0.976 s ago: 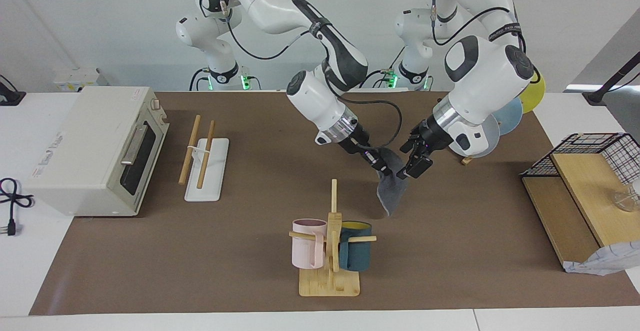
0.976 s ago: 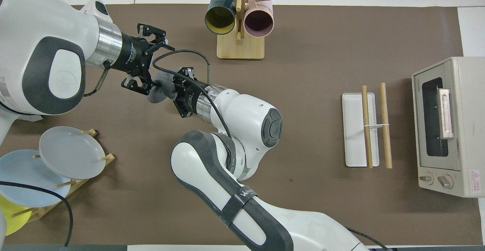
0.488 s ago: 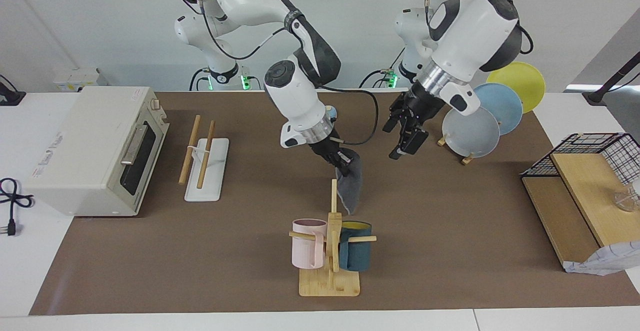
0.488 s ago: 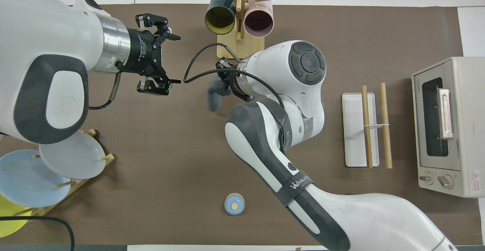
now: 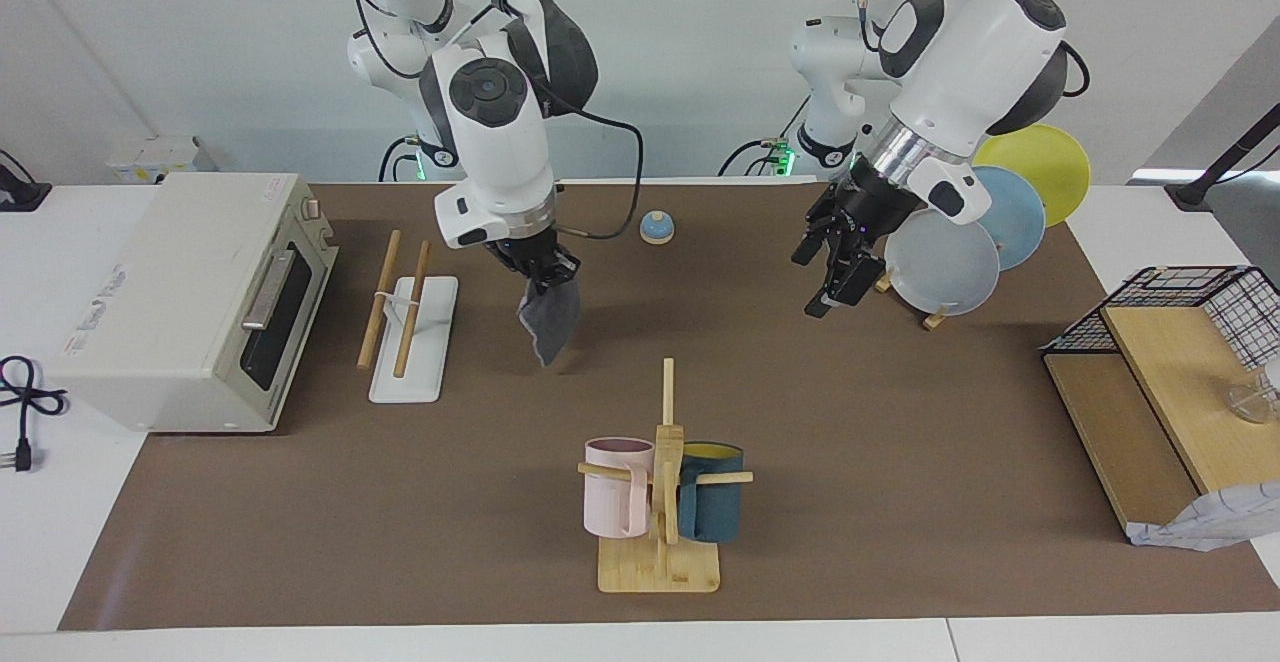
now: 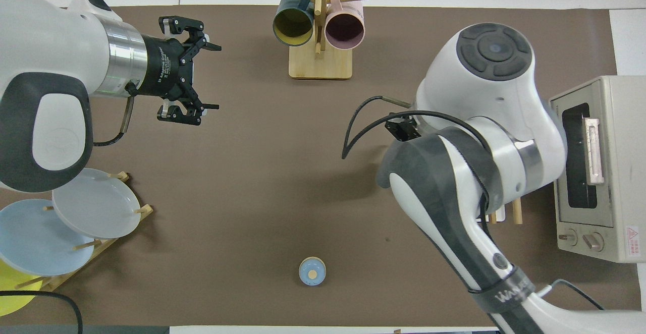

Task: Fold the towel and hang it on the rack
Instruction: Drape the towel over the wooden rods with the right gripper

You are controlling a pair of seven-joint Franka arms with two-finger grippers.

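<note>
The towel [image 5: 549, 324] hangs folded, dark grey face out, from my right gripper [image 5: 545, 277], which is shut on its top edge. It hangs above the mat just beside the rack [image 5: 396, 294], toward the left arm's end. The rack's two wooden rods lie over its white base [image 5: 432, 294], next to the toaster oven. My left gripper [image 5: 822, 282] is open and holds nothing, up in the air beside the plate stand. In the overhead view the left gripper [image 6: 212, 76] shows open, while the right arm hides the towel and nearly all of the rack.
A toaster oven [image 5: 190, 302] stands at the right arm's end. A mug tree [image 5: 660, 502] with a pink and a blue mug stands mid-table, away from the robots. A plate stand [image 5: 960, 242], a wire-and-wood shelf [image 5: 1170, 362], crumpled paper [image 5: 1200, 527] and a small blue bell [image 5: 656, 228] are also there.
My right gripper has carried the towel from mid-table toward the rack. My left gripper has drawn away from the towel and risen beside the plate stand.
</note>
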